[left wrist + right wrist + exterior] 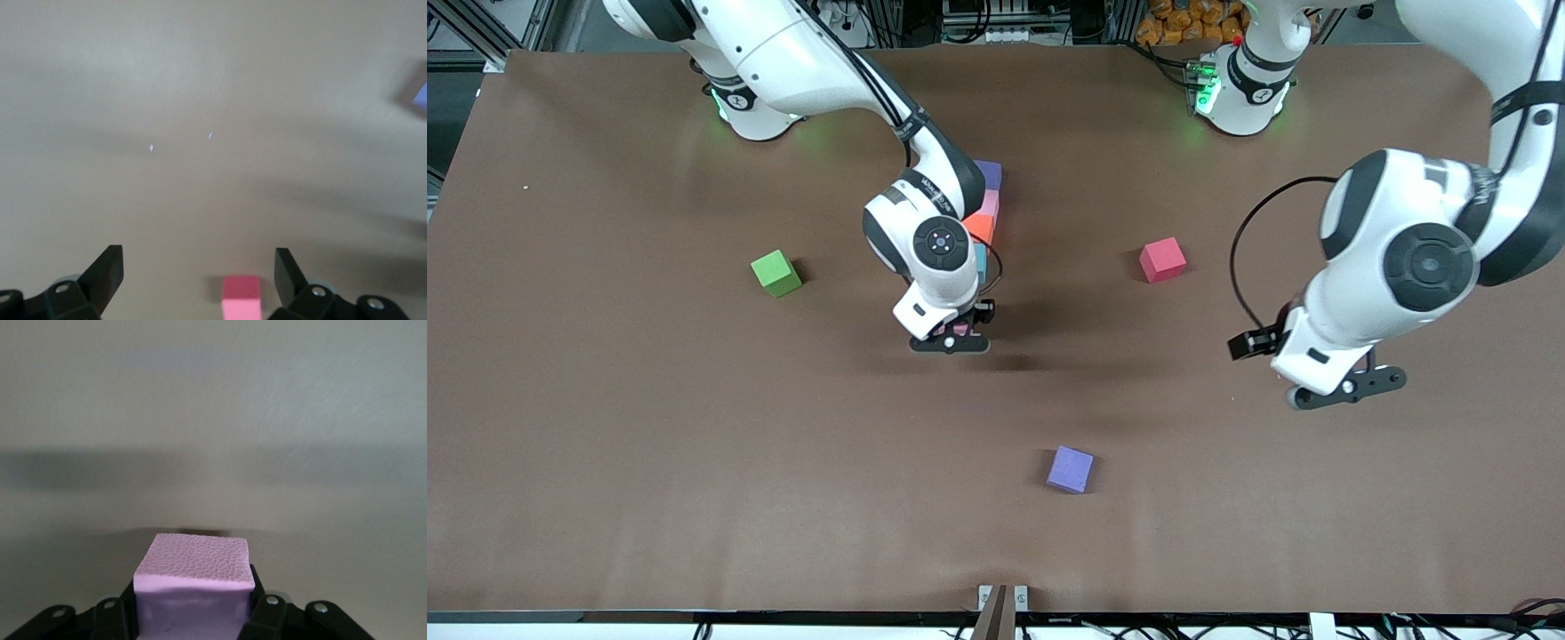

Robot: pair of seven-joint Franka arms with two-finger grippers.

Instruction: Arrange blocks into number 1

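Observation:
A row of blocks runs toward the front camera: purple (988, 172), light pink (988, 205), orange (979, 228), sky blue (982, 261). My right gripper (951, 340) hangs low over the table at the row's camera-side end. It is shut on a light pink block (193, 563), which fills the space between the jaws. My left gripper (1343, 388) is open over the table toward the left arm's end. In the left wrist view a pink block (240, 298) lies on the table between its fingers, touching neither.
Three loose blocks sit on the brown table (605, 462): green (775, 272) toward the right arm's end, deep pink-red (1162, 260) toward the left arm's end, and purple (1070, 468) nearest the front camera.

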